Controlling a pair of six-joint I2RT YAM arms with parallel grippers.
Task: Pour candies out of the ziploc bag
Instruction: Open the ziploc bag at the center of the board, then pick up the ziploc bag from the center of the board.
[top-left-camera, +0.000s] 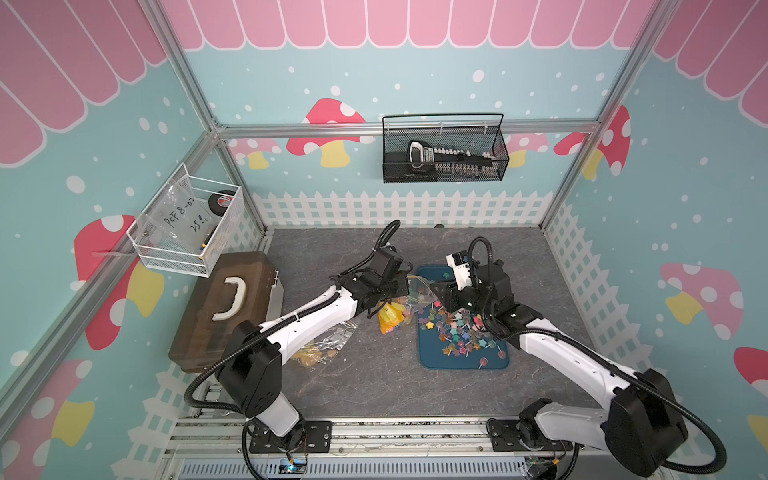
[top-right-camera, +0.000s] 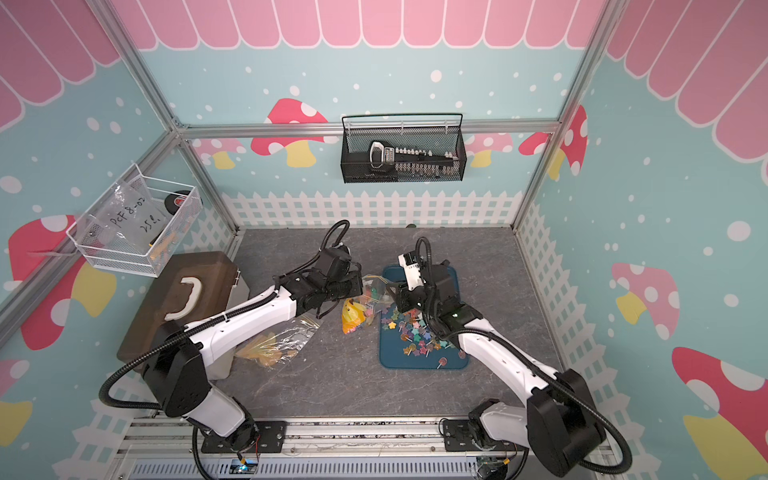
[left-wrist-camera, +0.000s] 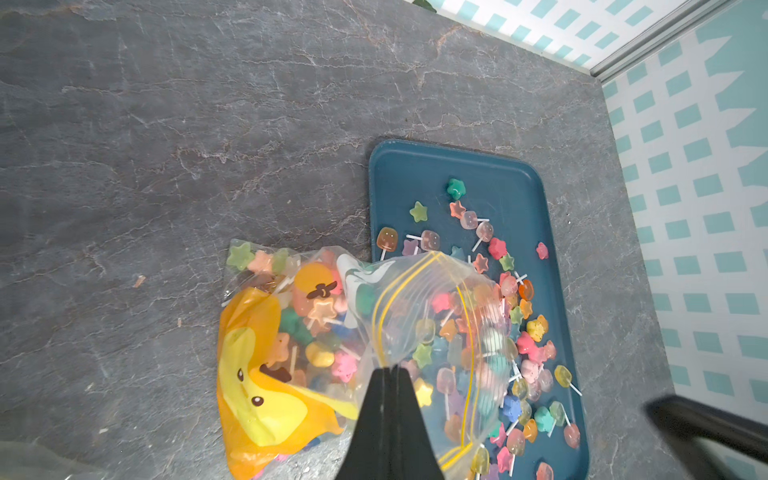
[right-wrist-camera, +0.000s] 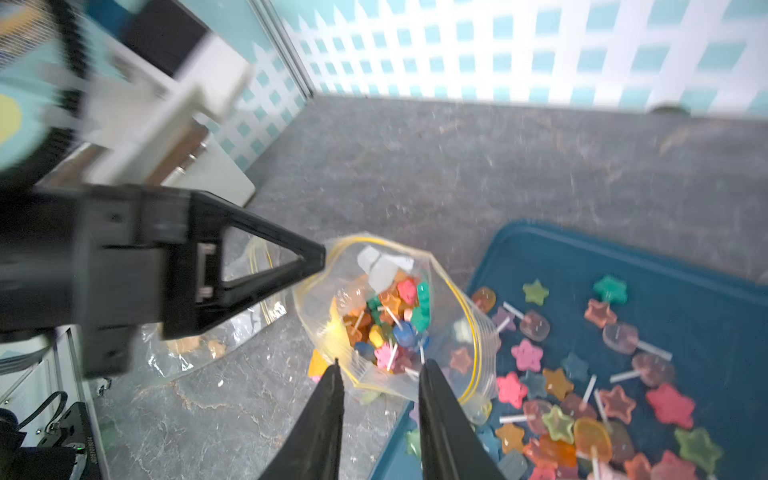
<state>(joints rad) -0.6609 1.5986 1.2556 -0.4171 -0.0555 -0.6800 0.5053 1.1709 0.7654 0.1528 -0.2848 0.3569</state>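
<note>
A: Left gripper?
B: Pinched tight on the ziploc bag, at its mouth's rim.
A: Right gripper?
B: Fingers apart, clear of the rim.
A: Candies?
B: Many on the blue tray; others inside the bag, which is held up at the tray's left edge.

On my feed the clear plastic ziploc bag has yellow zip lines and an orange-and-yellow smiling-star print. I see small star and round lollipop candies in pink, orange, blue, green and yellow, with white sticks. The rectangular plastic tray is dark teal; the stone-look tabletop is grey with pale veins.
</note>
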